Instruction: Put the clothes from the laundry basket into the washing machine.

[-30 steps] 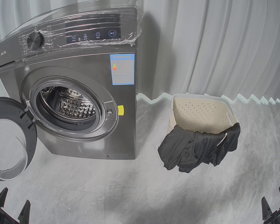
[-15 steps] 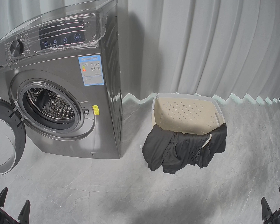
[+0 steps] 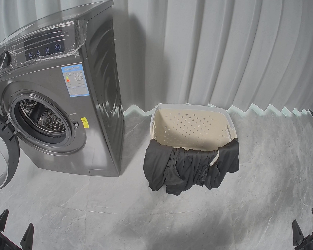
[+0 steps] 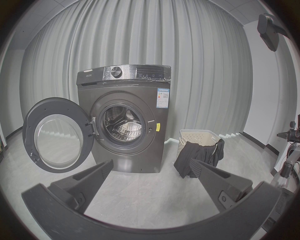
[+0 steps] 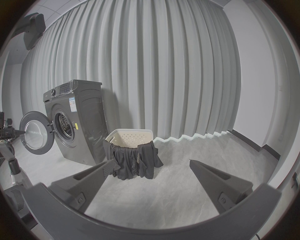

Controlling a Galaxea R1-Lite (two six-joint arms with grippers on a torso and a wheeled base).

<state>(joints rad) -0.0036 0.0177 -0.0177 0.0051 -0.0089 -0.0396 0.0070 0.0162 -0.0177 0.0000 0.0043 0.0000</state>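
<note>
A cream laundry basket stands on the floor right of the grey washing machine. Black clothes hang over the basket's near rim and down its front. The machine's round door is swung wide open, showing the steel drum. My left gripper sits low at the near left, open and holding nothing. My right gripper is low at the near right, also open. Both are well short of the basket. The left wrist view faces the machine and the basket; the right wrist view faces the clothes.
Grey marble-look floor lies bare between me and the basket. A pleated white curtain runs along the back behind machine and basket. The open door juts out to the machine's left.
The whole head picture has slid left, so the camera has turned right; the basket now sits near the centre. Both grippers keep their places and stay open.
</note>
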